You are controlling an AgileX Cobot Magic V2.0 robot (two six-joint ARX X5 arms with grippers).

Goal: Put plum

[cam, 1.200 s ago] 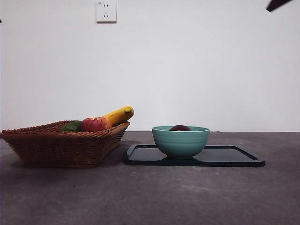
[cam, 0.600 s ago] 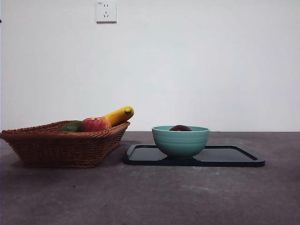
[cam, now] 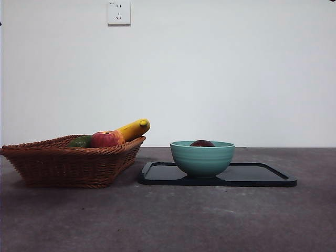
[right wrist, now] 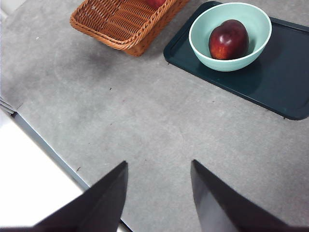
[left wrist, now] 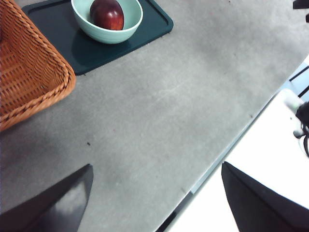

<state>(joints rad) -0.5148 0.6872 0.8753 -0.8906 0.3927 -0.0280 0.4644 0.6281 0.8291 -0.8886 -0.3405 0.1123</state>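
Observation:
The plum (right wrist: 228,39) is dark maroon and lies inside the light green bowl (right wrist: 255,24), which stands on the dark tray (right wrist: 285,72). In the front view only the plum's top (cam: 202,143) shows above the bowl's rim (cam: 202,157). It also shows in the left wrist view (left wrist: 107,13). My left gripper (left wrist: 157,193) is open and empty, high above the table's near edge. My right gripper (right wrist: 159,193) is open and empty, high above the table, well away from the bowl. Neither gripper shows in the front view.
A wicker basket (cam: 68,163) stands to the left of the tray (cam: 262,176), holding a red apple (cam: 106,139), a yellow banana (cam: 135,127) and a dark green fruit (cam: 80,142). The table's edge (right wrist: 48,154) runs near both grippers.
A black arm tip at the front view's top right corner has withdrawn out of view. The plum, bowl and basket have not moved.

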